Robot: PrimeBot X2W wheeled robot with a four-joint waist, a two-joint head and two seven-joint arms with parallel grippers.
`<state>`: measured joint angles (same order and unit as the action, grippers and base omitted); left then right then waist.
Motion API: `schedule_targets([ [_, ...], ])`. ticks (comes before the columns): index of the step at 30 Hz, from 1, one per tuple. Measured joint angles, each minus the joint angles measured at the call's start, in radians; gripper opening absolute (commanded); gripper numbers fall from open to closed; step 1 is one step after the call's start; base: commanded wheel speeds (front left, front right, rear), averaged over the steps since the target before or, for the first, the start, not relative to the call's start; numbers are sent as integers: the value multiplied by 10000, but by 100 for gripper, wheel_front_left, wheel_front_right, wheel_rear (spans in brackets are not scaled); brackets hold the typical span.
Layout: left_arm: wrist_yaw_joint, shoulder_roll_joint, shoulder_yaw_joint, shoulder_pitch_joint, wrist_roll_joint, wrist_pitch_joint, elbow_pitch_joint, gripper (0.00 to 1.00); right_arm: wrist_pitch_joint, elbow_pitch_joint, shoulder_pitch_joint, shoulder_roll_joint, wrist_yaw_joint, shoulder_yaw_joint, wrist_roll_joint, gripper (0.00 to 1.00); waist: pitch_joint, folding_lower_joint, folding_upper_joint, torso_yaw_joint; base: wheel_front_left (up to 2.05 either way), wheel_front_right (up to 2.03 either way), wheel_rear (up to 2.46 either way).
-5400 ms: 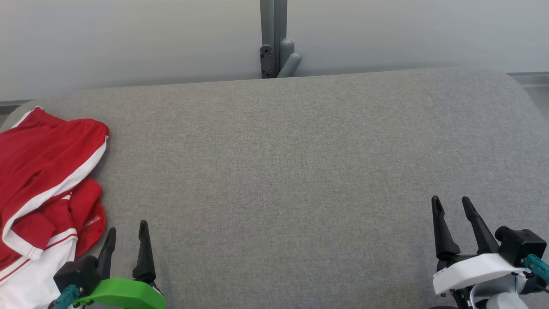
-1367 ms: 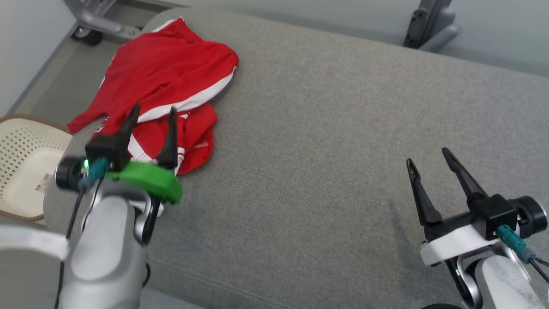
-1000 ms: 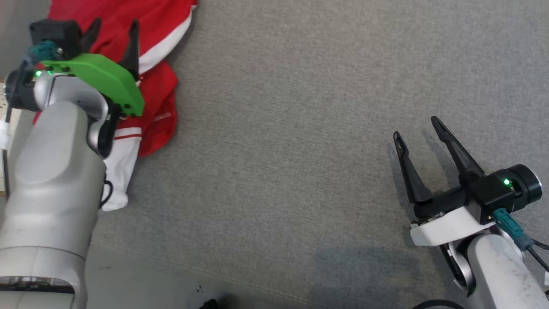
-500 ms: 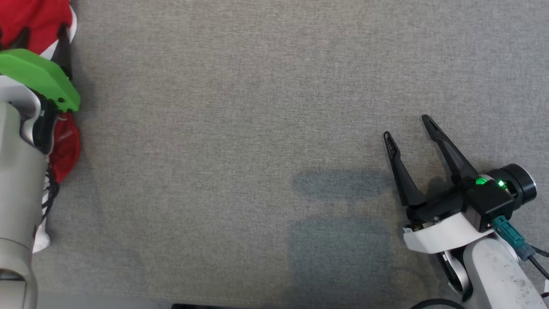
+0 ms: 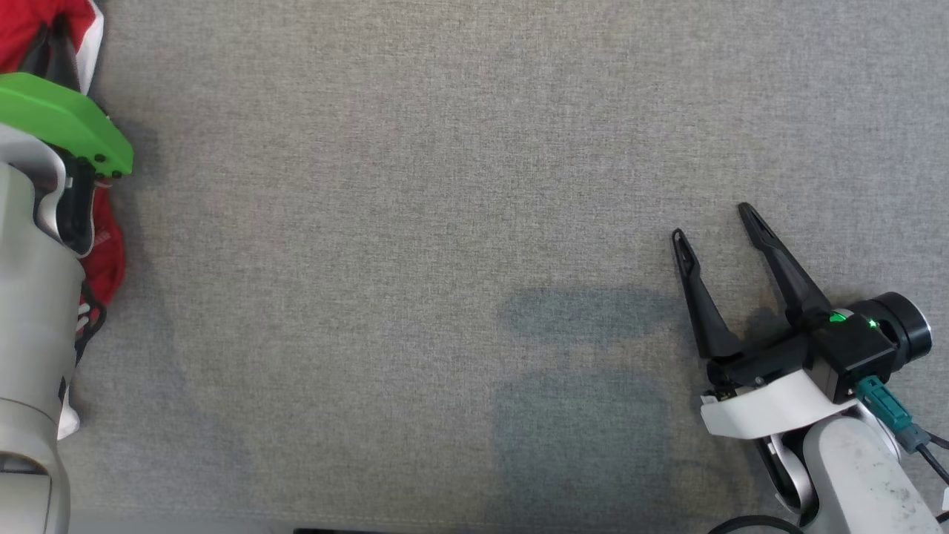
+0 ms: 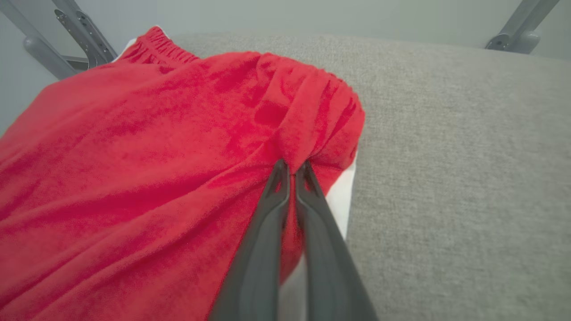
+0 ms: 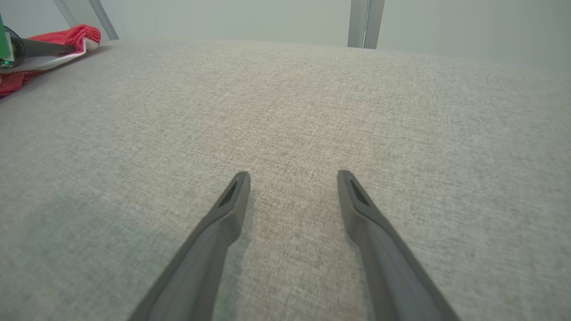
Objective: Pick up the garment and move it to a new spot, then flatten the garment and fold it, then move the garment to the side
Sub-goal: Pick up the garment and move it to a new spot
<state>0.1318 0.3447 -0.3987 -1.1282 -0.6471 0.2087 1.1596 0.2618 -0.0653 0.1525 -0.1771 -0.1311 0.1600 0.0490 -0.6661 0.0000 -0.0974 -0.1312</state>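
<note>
Since your left gripper [image 6: 292, 167] pinches a fold of the red shorts [image 6: 156, 147] near their waistband [image 6: 310, 75] at the left end of the table [image 5: 445, 222], open space lies to its right, toward your spread, empty right gripper [image 5: 711, 223].

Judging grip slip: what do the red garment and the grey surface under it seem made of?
Red garment: soft, matte, fuzzy knit, perhaps terry or fleece; it bunches into folds. Grey surface: matte woven upholstery cloth, judging by its heathered weave.
</note>
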Motion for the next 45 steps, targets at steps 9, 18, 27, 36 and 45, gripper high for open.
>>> schedule_targets([
  [9,0,393,-393,241,-1104,464,-2150,0,-4,230,-370,384,0,-217,180,100,691,0,0,-361,0,0,0],
  [18,0,1697,-903,630,-2284,-380,-4658,0,-4,462,-418,853,0,-276,424,100,1465,0,0,-674,0,0,0],
  [27,-188,2034,-825,1681,-3532,-1559,-8073,0,-6,644,-513,1156,0,-416,677,100,2409,0,-1,-555,0,0,0],
  [36,-1459,1367,-1043,3701,-5085,-2617,-12807,0,-6,621,-867,1285,0,-685,1043,100,3132,-1,-1,249,0,0,0],
  [45,-2270,-504,-2529,4126,-5503,-2964,-14928,0,-6,541,-872,1292,2,-635,1551,100,3413,-1,-1,1421,0,0,0],
])
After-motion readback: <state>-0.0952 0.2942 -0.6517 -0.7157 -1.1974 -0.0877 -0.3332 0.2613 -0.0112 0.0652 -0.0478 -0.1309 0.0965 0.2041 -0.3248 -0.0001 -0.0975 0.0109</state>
